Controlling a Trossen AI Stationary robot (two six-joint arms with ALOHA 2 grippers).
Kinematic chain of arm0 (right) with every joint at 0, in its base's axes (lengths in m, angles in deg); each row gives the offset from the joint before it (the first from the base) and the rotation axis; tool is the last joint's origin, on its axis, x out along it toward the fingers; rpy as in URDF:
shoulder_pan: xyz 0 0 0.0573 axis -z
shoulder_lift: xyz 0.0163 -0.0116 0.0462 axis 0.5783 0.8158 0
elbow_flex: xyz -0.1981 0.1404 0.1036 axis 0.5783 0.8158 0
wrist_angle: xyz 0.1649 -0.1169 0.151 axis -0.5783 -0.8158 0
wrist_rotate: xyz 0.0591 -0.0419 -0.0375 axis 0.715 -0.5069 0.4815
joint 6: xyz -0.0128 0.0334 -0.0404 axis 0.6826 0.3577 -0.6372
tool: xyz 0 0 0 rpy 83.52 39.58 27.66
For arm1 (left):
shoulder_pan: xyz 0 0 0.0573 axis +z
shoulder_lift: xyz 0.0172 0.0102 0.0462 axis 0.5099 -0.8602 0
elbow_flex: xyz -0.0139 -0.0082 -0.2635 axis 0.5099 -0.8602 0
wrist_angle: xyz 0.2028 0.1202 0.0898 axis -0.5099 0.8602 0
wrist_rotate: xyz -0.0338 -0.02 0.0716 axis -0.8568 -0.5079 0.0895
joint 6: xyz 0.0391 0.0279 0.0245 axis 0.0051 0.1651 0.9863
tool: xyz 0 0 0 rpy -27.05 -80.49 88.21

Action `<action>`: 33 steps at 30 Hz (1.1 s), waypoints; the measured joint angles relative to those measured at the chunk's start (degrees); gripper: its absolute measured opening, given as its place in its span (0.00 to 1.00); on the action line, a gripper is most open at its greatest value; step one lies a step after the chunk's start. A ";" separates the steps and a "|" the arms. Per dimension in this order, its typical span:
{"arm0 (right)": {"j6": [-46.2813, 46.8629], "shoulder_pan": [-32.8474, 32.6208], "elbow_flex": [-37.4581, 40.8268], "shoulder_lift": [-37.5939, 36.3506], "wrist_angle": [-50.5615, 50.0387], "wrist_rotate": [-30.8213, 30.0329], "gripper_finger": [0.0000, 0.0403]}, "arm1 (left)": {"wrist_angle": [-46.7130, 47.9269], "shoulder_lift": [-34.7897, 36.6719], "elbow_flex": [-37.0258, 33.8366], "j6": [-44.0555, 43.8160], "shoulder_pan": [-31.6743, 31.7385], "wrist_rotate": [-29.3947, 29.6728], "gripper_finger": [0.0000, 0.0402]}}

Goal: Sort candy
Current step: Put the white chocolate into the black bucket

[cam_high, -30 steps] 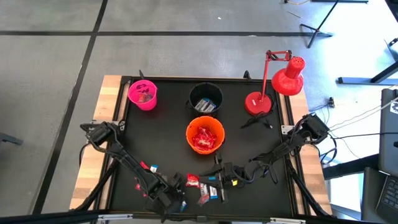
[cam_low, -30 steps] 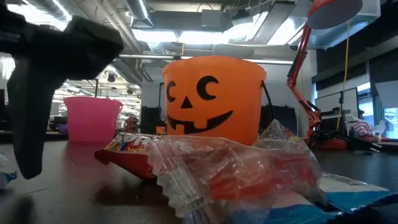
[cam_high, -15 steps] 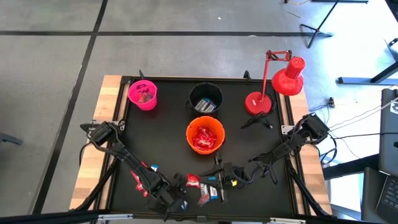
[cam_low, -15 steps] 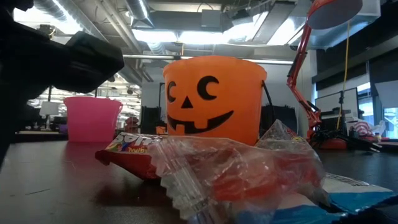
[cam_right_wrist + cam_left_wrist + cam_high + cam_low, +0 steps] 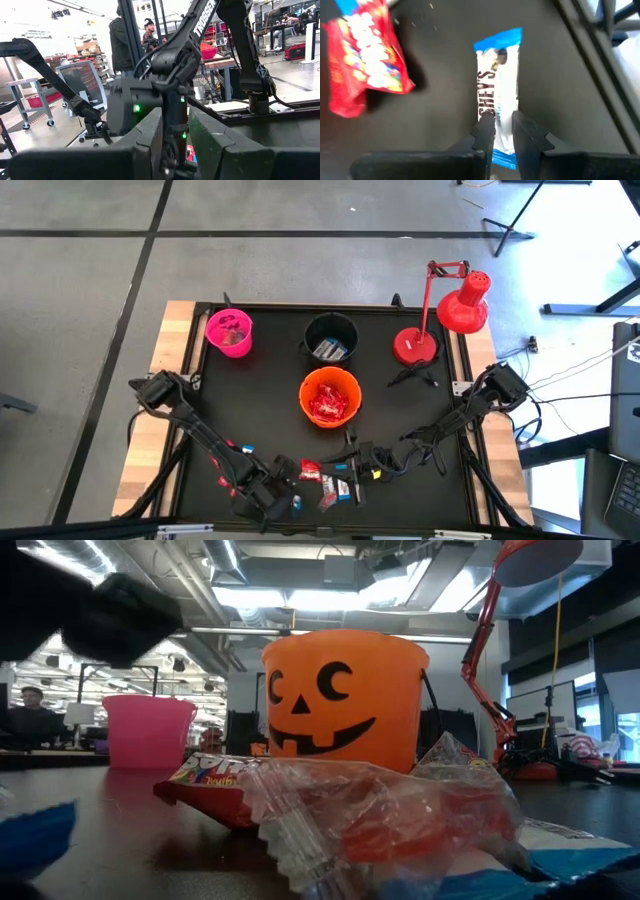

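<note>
My left gripper (image 5: 284, 502) is at the table's near edge, shut on a blue-and-white candy bar (image 5: 498, 90). This is probably the blurred blue shape (image 5: 35, 838) at the low view's left. A red candy packet (image 5: 365, 65) lies beside the bar on the black mat. More candy lies near the front middle: red packets (image 5: 310, 471) and a blue piece (image 5: 343, 490). My right gripper (image 5: 352, 465) hovers just right of these, open, with nothing between its fingers (image 5: 150, 140). My left gripper pinches the bar between its two fingers, by the two long sides near one end (image 5: 501, 131). That end (image 5: 503, 159) reaches back past the fingertips. The fingers slant down from above. I cannot tell whether the bar is clear of the mat.
An orange pumpkin bucket (image 5: 329, 400) with red packets stands mid-table. A black bucket (image 5: 331, 340) and a pink bucket (image 5: 230, 332) stand behind it, and a red desk lamp (image 5: 440, 320) is at the far right. A crumpled clear wrapper (image 5: 380, 810) lies close in the low view.
My left gripper has risen a little at the near edge. In the low view its dark finger, which hung down at the left, has gone up out of sight. A blue wrapper now shows in that view's lower left corner.
</note>
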 joint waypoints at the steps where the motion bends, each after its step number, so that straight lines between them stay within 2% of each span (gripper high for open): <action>1: 0.01 0.00 0.00 -0.02 0.00 -0.01 0.24 | 0.11 0.58 0.00 0.00 -0.05 0.59 0.11; 7: 0.00 0.00 0.00 0.00 0.00 0.01 0.24 | 2.08 3.84 0.07 -0.65 -0.36 3.32 0.00; 15: 0.00 0.00 0.00 0.00 0.00 -0.01 0.24 | 3.52 5.75 0.20 -1.52 -0.53 6.35 0.00; 19: 0.00 0.00 0.00 0.00 0.00 0.01 0.24 | 2.31 5.28 0.26 -1.49 -0.53 4.76 0.02; 23: 0.00 0.00 0.00 0.00 0.00 0.01 0.24 | 1.52 4.44 0.26 -1.21 -0.90 3.88 0.10; 33: 0.00 0.00 0.00 0.00 0.02 0.28 0.24 | -2.40 0.33 0.33 -1.59 -0.58 6.37 0.42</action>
